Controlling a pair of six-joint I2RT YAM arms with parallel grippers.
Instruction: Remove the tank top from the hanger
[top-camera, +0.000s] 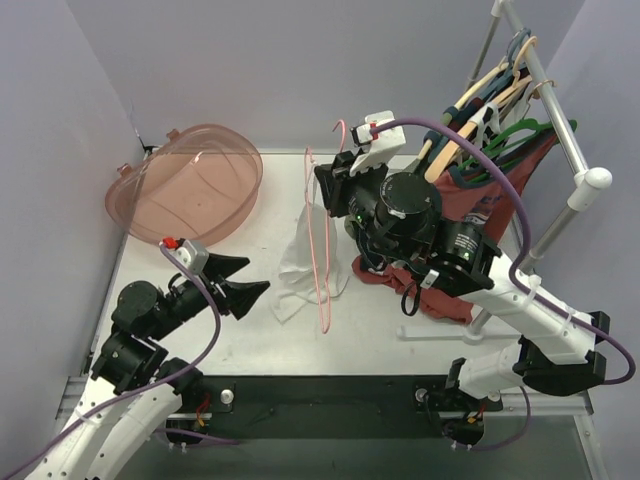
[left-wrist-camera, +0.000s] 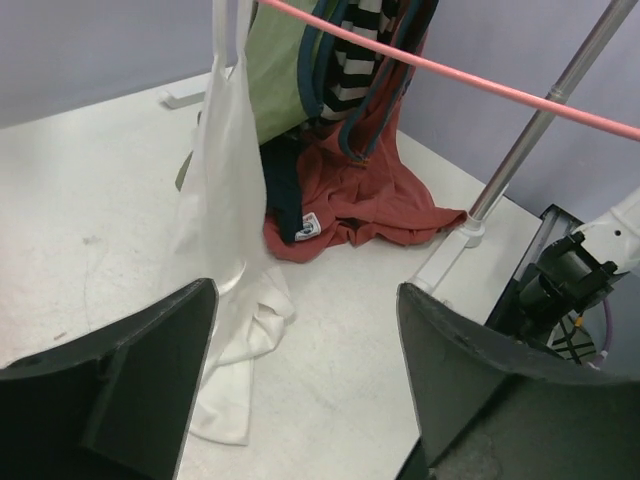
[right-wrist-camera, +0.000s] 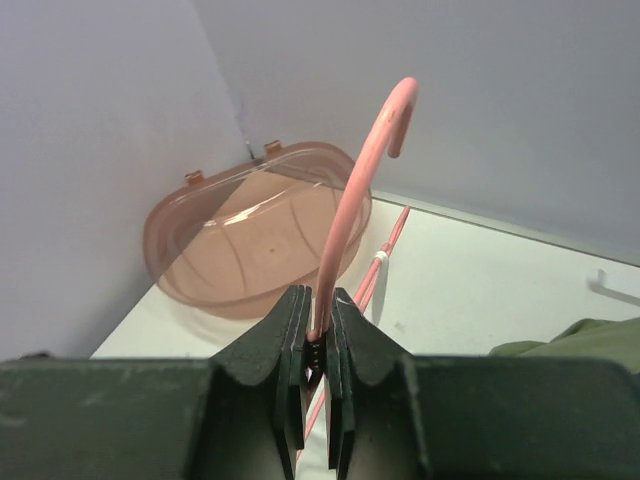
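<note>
Broad flat table (top-camera: 250, 340), white, matte and faintly scuffed, with its near edge in plain view between the arm bases. At the right, one garment rack (top-camera: 562, 135) of smooth round metal tube, its top cut off by the frame, crowded with wooden and green hangers too overlapped to count. Beneath them a bunch of soft clothes: green, striped and dark pieces, and one rumpled red garment (left-wrist-camera: 370, 200) spilling onto the table, partly hidden in the top view by the right arm. At the far left corner, one translucent pink tub (top-camera: 190, 185), oval, glossy hard plastic, tipped on its side against the wall. At mid-table, one white tank top (top-camera: 308, 250), thin limp fabric, hanging in long folds with the hem pooled and creased on the table, just left of the red garment; straps running up out of the left wrist view, so their seat on the hanger hard to make out. One hanger (top-camera: 326, 315), slim, smooth, pink, tilted steeply with its hook curled at the top. Right gripper (right-wrist-camera: 318, 300) with black fingers (right-wrist-camera: 285, 340) pressed together, clamped on the hanger's neck just below the hook. Left gripper (top-camera: 252, 276) low beside the tank top, not touching it, its two wedge-shaped black fingers (left-wrist-camera: 150, 370) spread wide apart with nothing between them.
</note>
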